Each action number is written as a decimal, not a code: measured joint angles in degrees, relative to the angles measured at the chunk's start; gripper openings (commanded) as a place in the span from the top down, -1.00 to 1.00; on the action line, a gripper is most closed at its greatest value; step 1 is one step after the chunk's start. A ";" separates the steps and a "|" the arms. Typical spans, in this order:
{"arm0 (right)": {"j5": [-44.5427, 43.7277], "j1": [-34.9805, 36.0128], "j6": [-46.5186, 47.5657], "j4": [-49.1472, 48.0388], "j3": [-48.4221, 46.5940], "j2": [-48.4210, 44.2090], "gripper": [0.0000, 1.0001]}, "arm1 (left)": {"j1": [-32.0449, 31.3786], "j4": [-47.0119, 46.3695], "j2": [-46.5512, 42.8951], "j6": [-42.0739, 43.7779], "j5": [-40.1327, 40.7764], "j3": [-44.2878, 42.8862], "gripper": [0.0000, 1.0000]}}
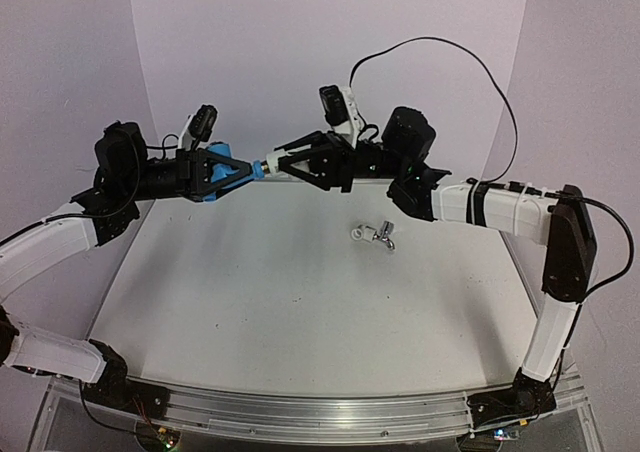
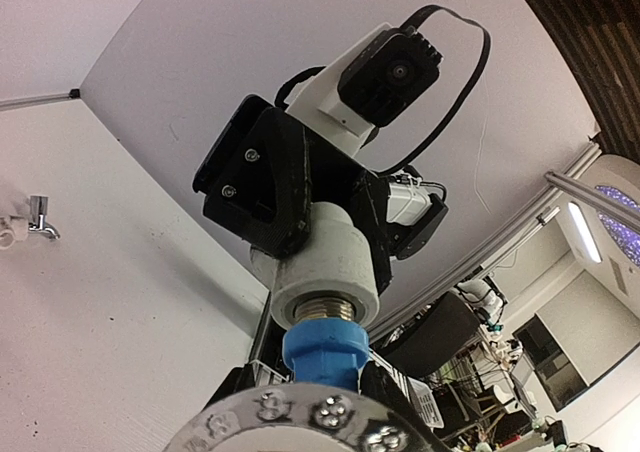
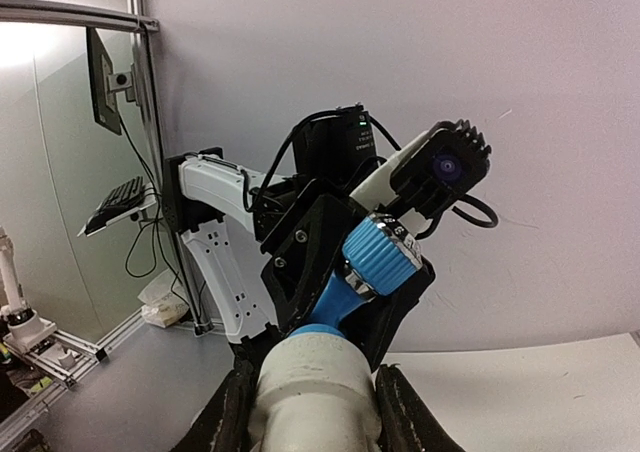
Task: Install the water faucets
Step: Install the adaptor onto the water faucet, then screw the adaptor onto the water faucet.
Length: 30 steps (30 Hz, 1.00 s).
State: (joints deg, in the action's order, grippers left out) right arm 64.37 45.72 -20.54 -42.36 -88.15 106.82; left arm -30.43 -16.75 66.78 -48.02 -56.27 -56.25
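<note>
Fitting (image 3: 315, 372) nearest, clamped in right gripper (image 3: 315, 424). Left gripper (image 1: 236, 169) is clamped on blue faucet (image 3: 372, 264), threads meeting the fitting mid-air, probably for screwing together. Silver faucet (image 1: 384, 234) lies on table (image 1: 250, 302), already joined to a white fitting.

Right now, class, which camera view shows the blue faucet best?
The right wrist view: the blue faucet shows its ribbed knob and body clearly. The left wrist view shows only its hex end and thread entering the white pipe fitting. The top external view shows just a small, partly covered blue patch.
</note>
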 measured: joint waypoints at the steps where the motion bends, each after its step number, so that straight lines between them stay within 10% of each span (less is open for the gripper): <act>1: -0.11 -0.05 -0.56 0.36 -0.21 0.09 1.00 | 0.07 0.71 0.00 0.68 0.34 -0.19 1.00; 30: -3.49 -0.97 -23.91 -3.90 -1.00 4.89 1.00 | 0.80 11.34 0.04 21.93 7.11 -2.62 1.00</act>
State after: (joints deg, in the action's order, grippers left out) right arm 60.88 44.75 -44.45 -46.26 -89.15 111.71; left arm -29.63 -5.40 66.83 -26.09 -49.15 -58.87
